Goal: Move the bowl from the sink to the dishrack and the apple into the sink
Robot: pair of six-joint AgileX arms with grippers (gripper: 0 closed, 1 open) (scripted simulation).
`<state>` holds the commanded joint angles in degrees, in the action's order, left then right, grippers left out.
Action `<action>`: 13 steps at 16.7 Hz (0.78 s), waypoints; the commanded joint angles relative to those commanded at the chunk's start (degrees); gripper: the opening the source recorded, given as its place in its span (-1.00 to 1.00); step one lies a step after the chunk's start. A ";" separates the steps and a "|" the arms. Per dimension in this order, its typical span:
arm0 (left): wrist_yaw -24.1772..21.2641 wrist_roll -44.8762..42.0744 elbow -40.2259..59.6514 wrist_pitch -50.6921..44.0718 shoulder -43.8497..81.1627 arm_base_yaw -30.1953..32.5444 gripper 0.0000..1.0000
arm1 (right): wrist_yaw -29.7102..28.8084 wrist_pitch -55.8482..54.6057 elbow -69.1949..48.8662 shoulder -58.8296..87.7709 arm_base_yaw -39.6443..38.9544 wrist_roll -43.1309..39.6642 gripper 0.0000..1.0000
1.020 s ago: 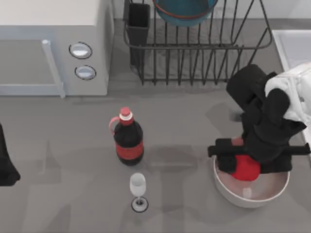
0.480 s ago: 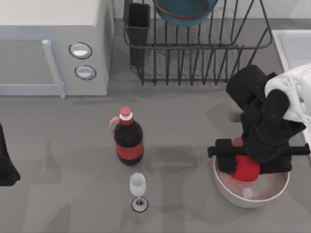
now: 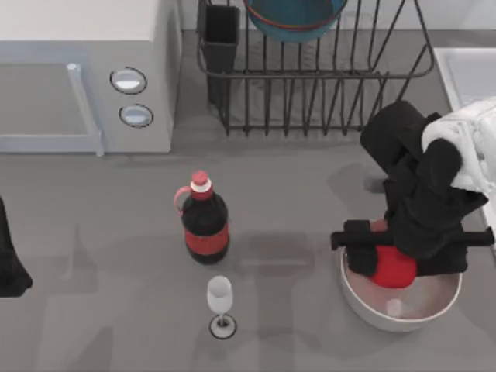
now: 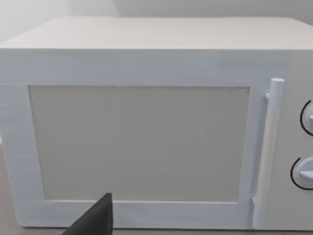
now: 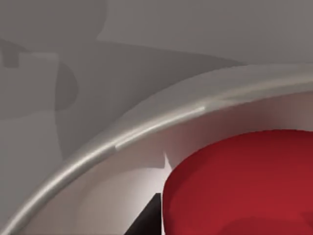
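Note:
The red apple (image 3: pixel 392 266) lies inside a whitish bowl (image 3: pixel 400 308) at the front right of the table. My right gripper (image 3: pixel 394 256) reaches down into that bowl and is shut on the apple (image 5: pixel 239 186), with a dark finger (image 5: pixel 146 221) against the apple's side. The teal-blue bowl (image 3: pixel 294 17) with a red rim line rests in the black wire dishrack (image 3: pixel 310 93) at the back. A pale edge of the sink (image 3: pixel 465 74) is at the far right. My left arm (image 3: pixel 9 260) is parked at the left edge.
A white microwave (image 3: pixel 81 74) fills the back left, and its door (image 4: pixel 142 142) faces the left wrist camera. A dark cola bottle (image 3: pixel 204 225) with a red cap and a small wine glass (image 3: pixel 221 304) stand mid-table. A black utensil cup (image 3: pixel 221 35) sits at the rack's corner.
The right arm has shifted only slightly over the whitish bowl, and the apple stays in about the same place. The left arm has not moved.

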<state>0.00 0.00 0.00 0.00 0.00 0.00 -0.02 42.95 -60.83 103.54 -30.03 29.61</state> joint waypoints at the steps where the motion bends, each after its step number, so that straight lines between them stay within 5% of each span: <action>1: 0.00 0.00 0.00 0.00 0.00 0.00 1.00 | -0.01 1.36 -1.14 -0.30 -0.06 0.00 -1.00; 8: 0.00 0.00 0.00 0.00 0.00 0.00 1.00 | 0.07 19.67 -13.14 -5.75 0.08 -0.25 -1.00; 13: 0.00 0.00 0.00 0.00 0.00 0.00 1.00 | 0.06 21.73 -14.77 -6.87 0.24 -0.33 -1.00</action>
<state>0.00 0.00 0.00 0.00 0.00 0.00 0.04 64.68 -75.60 96.67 -29.79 29.28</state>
